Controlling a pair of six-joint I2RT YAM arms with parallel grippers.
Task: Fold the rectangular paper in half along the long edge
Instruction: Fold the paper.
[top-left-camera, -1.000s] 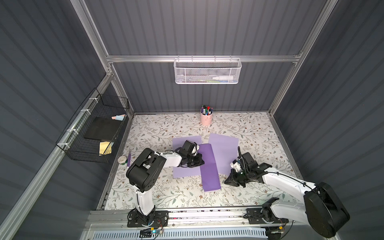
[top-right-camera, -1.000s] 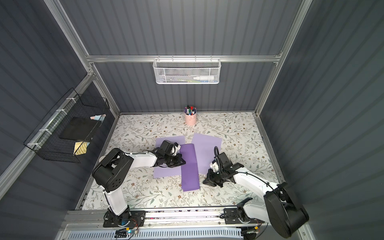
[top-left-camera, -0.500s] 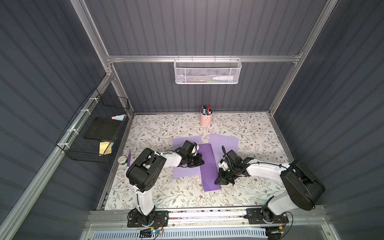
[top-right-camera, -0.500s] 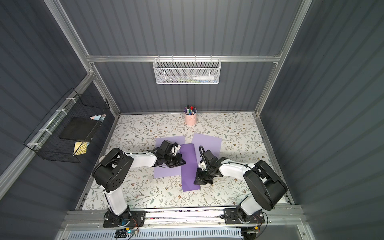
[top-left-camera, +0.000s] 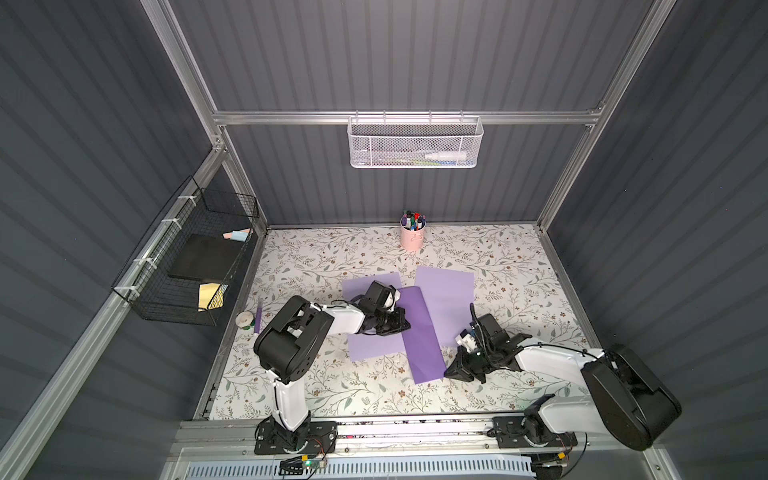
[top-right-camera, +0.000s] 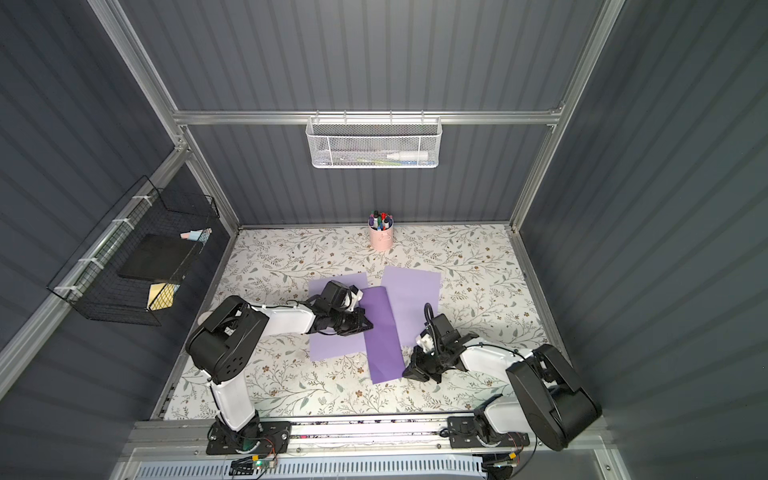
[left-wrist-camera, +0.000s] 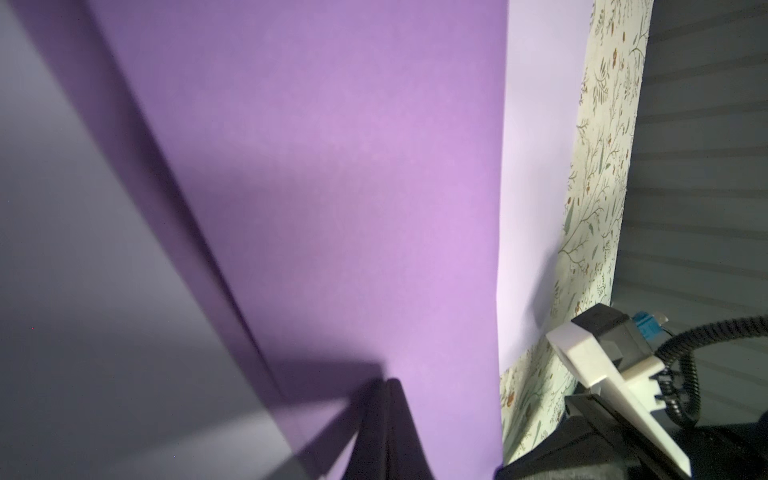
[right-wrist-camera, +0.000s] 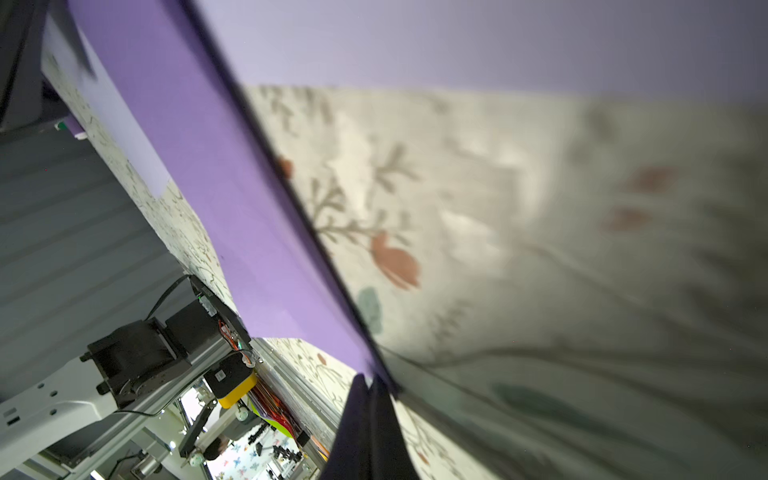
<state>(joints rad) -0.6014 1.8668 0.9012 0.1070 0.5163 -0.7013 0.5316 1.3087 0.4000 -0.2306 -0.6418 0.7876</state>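
The paper (top-left-camera: 420, 336) lies lengthwise between the closed left gripper (top-left-camera: 405, 325), mid-edge, and the closed right gripper (top-left-camera: 448, 372), near corner.

The folded paper (top-left-camera: 420, 332) is deep purple. The left sheet (top-left-camera: 368, 349) and the right sheet (top-left-camera: 449, 299) are pale lilac. The table cover (top-left-camera: 324, 257) is cream, patterned with grey-green leaves and small red-brown flowers. The far cup (top-left-camera: 412, 241) is pink.

Three purple papers (top-left-camera: 422, 332), two arms (top-left-camera: 345, 321), one cup (top-left-camera: 411, 240).
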